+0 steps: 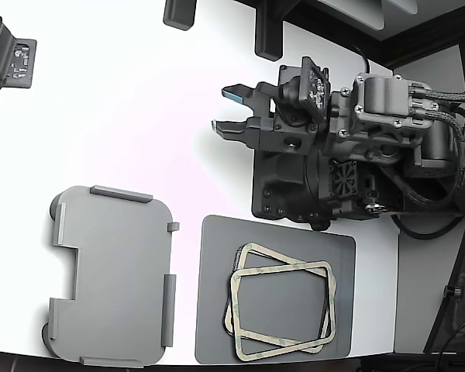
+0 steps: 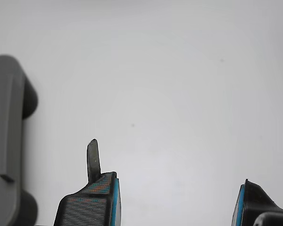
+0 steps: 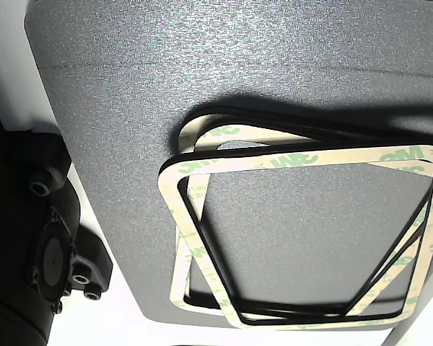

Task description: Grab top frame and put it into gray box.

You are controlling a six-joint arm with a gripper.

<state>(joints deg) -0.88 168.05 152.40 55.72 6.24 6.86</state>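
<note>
Two cream-beige frames lie stacked and skewed on a dark gray mat [image 1: 217, 310] at the exterior view's lower right. The top frame [image 1: 285, 349] rests over the lower frame [image 1: 275, 253]. In the other view the top frame [image 3: 310, 158] shows green print and crosses over the lower frame [image 3: 179, 281] on the mat [image 3: 130, 72]. The gray box [image 1: 112, 275] sits empty to the exterior view's left of the mat; its edge shows in the wrist view [image 2: 4, 141]. My gripper [image 1: 223, 108] is open and empty over bare white table, well apart from the frames [image 2: 177, 207].
The arm's black base [image 1: 294, 186] stands just behind the mat. A second arm's dark part [image 1: 8, 54] is at the exterior view's upper left. Dark posts [image 1: 267, 35] stand at the table's far edge. A black mount [image 3: 43, 238] borders the mat.
</note>
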